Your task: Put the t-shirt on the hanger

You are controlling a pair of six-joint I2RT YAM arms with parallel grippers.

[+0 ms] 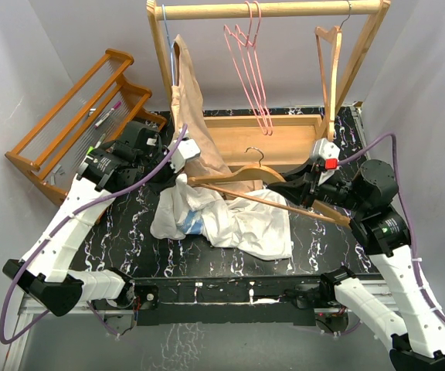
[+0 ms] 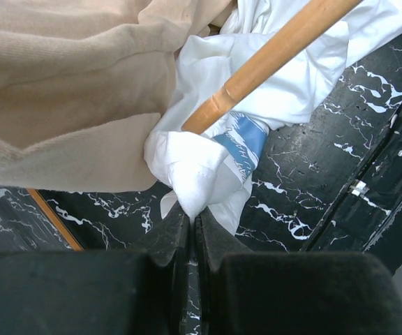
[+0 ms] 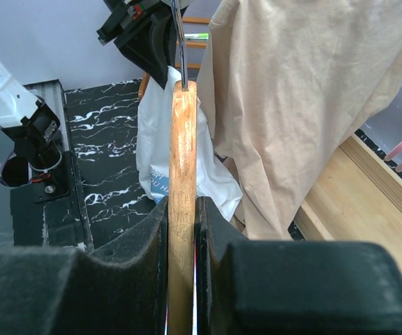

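The white t-shirt (image 1: 238, 220) with a blue print (image 1: 194, 224) lies bunched on the black marbled table. My left gripper (image 1: 182, 178) is shut on a raised fold of it; the wrist view shows the pads (image 2: 176, 230) pinching white cloth (image 2: 201, 167). My right gripper (image 1: 306, 195) is shut on a light-wood hanger (image 1: 238, 176), held over the shirt, with the jaws clamped on its arm (image 3: 182, 153). The wooden arm's end (image 2: 271, 56) touches the held bunch. Thin pink hangers (image 1: 249, 69) hang on the rack rail, apart from both grippers.
A beige garment (image 1: 191, 108) hangs from the wooden rack (image 1: 273, 9) and drapes just behind the shirt. Another wood hanger (image 1: 331, 69) hangs at the rack's right. The rack's base shelf (image 1: 284, 139) is behind. An orange slatted stand (image 1: 76, 116) is at the left.
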